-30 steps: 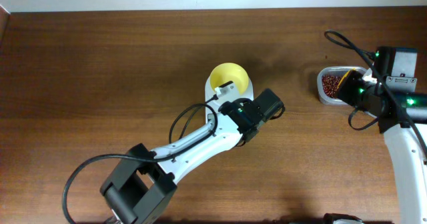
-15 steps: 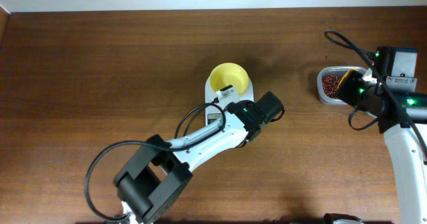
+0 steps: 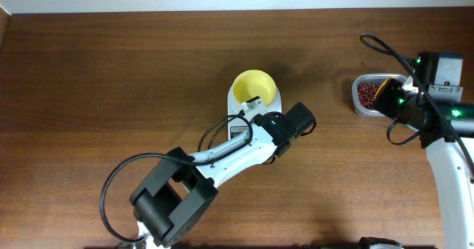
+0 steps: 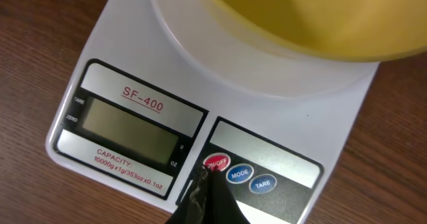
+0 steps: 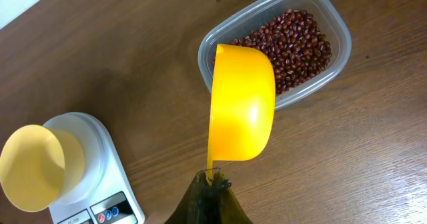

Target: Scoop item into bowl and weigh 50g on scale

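The pale yellow bowl (image 3: 254, 87) stands empty on the white scale (image 3: 235, 108); both also show in the right wrist view, bowl (image 5: 30, 165) on scale (image 5: 110, 177). In the left wrist view the bowl (image 4: 293, 14) sits above the scale (image 4: 127, 44), whose display is blank. My left gripper (image 4: 210, 177) is shut, its tip touching the red ON/OFF button (image 4: 217, 163). My right gripper (image 5: 212, 181) is shut on the handle of a yellow scoop (image 5: 241, 104), held over the near edge of a clear tub of red-brown beans (image 5: 293, 41), also seen overhead (image 3: 366, 94).
The clear plastic tub (image 3: 359, 108) stands at the right of the wooden table (image 3: 111, 78). Blue MODE (image 4: 239, 174) and TARE (image 4: 263, 183) buttons sit beside the red one. A white wall edge runs along the table's far side.
My left arm has swung and its gripper edged slightly toward the scale's front strip. The right arm and scoop have not moved.
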You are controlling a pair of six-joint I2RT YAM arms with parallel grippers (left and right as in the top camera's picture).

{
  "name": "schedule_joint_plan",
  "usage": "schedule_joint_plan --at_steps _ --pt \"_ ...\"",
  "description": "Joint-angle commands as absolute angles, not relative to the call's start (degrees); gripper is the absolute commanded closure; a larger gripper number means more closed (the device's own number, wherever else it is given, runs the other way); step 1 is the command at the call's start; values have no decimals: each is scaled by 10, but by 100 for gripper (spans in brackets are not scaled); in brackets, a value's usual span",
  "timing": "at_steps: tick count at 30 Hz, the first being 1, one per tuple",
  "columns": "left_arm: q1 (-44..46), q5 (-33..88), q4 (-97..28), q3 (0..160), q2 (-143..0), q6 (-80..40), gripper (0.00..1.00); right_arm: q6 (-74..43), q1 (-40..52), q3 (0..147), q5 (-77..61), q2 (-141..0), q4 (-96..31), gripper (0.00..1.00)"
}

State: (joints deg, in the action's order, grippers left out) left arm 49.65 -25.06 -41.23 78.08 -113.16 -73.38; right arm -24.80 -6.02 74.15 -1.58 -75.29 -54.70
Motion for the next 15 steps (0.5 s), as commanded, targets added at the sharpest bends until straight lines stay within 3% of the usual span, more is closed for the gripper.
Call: schedule_joint_plan --at_steps 1,15 --pt "496 -248 -411 777 -1144 -741 100 -242 -65 753 -19 -754 -547 96" --pt "498 -248 -394 777 -1162 -742 100 -242 -65 753 -19 -754 -547 96"
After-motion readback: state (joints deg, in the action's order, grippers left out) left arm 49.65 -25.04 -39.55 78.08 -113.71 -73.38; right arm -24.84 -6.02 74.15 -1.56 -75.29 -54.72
